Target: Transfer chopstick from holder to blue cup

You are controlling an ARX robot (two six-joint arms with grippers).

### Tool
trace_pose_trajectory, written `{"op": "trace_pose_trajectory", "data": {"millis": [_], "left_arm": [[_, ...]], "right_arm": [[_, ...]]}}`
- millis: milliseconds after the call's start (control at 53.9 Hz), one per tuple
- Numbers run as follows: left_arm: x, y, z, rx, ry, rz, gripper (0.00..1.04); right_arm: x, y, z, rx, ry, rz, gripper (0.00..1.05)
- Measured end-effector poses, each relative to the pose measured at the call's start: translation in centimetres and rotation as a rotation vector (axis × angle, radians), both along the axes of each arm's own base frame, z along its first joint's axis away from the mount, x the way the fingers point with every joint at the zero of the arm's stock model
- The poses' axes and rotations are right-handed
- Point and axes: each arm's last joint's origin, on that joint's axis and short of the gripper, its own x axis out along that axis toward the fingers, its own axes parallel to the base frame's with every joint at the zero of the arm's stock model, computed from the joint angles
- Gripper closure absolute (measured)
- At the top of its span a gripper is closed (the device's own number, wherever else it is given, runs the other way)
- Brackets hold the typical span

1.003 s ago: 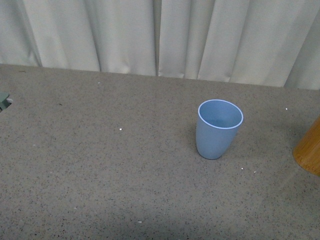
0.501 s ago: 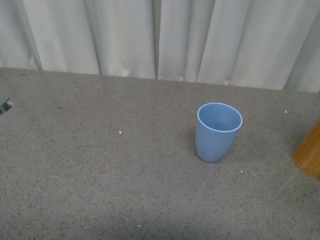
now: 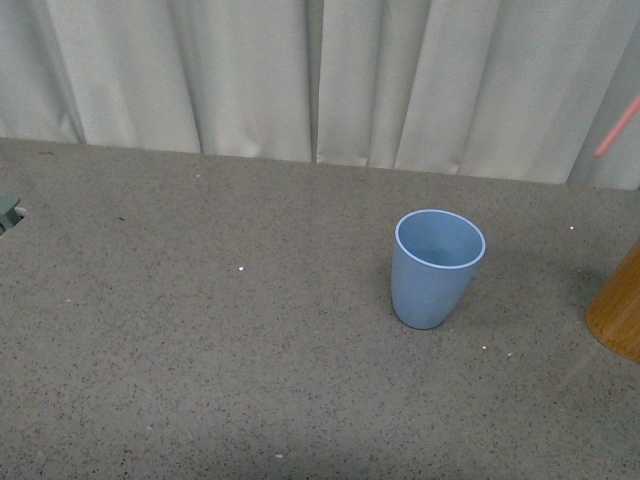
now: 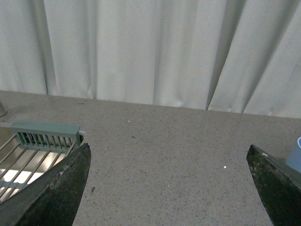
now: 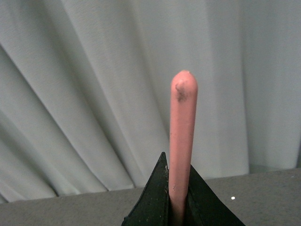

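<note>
The blue cup (image 3: 438, 268) stands upright and empty on the grey table, right of centre; a sliver of it shows in the left wrist view (image 4: 295, 155). The orange-brown holder (image 3: 618, 308) is cut off at the right edge. A salmon-pink chopstick (image 5: 182, 141) is clamped between my right gripper's (image 5: 178, 197) black jaws and sticks out past them; its blurred end shows at the upper right of the front view (image 3: 618, 127), above the holder. My left gripper (image 4: 169, 188) is open and empty over bare table; neither gripper shows in the front view.
A white curtain (image 3: 320, 70) hangs along the table's far edge. A pale green wire rack (image 4: 37, 141) lies beside my left gripper; its corner shows at the front view's left edge (image 3: 8, 210).
The pink chopstick end has come into the front view at the upper right. The view has shifted slightly, so the cup and holder sit a little lower.
</note>
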Motion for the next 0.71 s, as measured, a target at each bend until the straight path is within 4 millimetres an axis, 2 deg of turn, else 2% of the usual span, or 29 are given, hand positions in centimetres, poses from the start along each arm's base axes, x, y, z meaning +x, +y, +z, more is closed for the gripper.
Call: {"op": "trace_pose_trajectory", "data": {"millis": [167,316,706], "left_arm": [[0.0,0.0,0.0,0.000,0.000,0.000,0.07],[0.0,0.0,0.0,0.000,0.000,0.000,0.07],[0.0,0.0,0.0,0.000,0.000,0.000,0.07]], "right_arm": [[0.7,2.7,-1.9,0.004,0.046,0.038,1.03],[1.3,4.2,-3.8,0.005,0.092,0.054,1.03],[2.3,5.2,-6.6,-0.002,0.148,0.048,1.03]]}}
